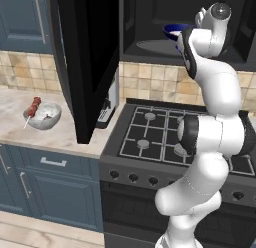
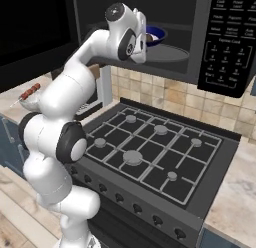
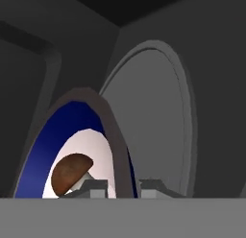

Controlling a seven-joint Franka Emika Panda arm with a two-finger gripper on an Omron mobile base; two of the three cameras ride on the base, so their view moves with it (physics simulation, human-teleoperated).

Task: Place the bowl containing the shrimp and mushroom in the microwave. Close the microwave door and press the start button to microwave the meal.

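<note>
Bowl (image 3: 57, 136) with mushroom (image 3: 71, 173) held inside the microwave (image 2: 210, 37), above the turntable (image 3: 153, 122), rim pinched by gripper (image 3: 124, 186).

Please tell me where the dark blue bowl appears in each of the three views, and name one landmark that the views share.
Left base view: dark blue bowl at top, inside the black microwave, left of the arm's wrist.
Right base view: bowl at top centre, just right of the wrist.
Hand view: bowl lower left, seen on edge.
Shared landmark: grey round turntable.
</note>
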